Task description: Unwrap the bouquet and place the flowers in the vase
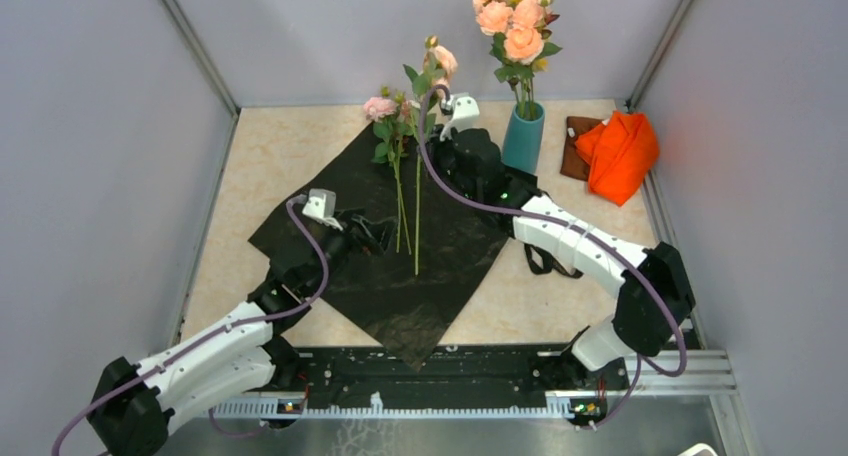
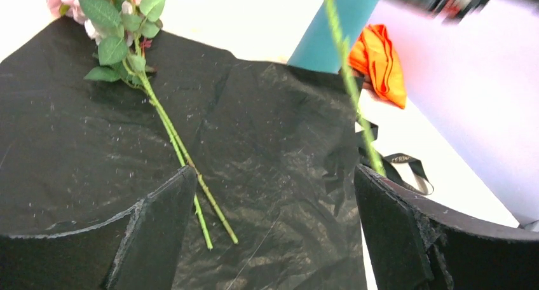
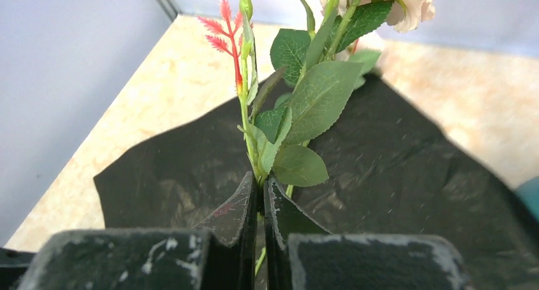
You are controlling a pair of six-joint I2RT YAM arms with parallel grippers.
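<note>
Bouquet wrapping sheet (image 1: 450, 266) is lying opened flat on the beige stone-pattern table (image 1: 270, 166), making a big diamond shape. It is black, glossy and thin like plastic film, and it is showing many fine wrinkles.

The vase (image 1: 523, 141) is standing upright on the table just beside the far right edge of the sheet. It is slim and tapered, with a smooth teal surface, and it is carrying a bunch of peach-pink roses with yellow blossoms (image 1: 515, 21) above its mouth. To the right of the vase, an orange cloth (image 1: 620, 151) is lying crumpled in soft folds.

The right gripper (image 3: 260, 188) is clenching a thin green rose stem (image 3: 249, 121) between its flat black fingers. This stem is standing almost upright over the far part of the sheet, bearing oval green leaves, a small red feathery sprig and a pale pink rose on top.

The left gripper (image 2: 274, 172) is hovering low over the left part of the sheet, with its jaws released wide and nothing between them.

Two more flowers (image 1: 400, 206) are lying side by side on the sheet, their small pink heads and leaves at its far corner, their thin stems pointing toward the arms.

A black ribbon (image 1: 545, 261) is lying looped on the table at the right edge of the sheet.
</note>
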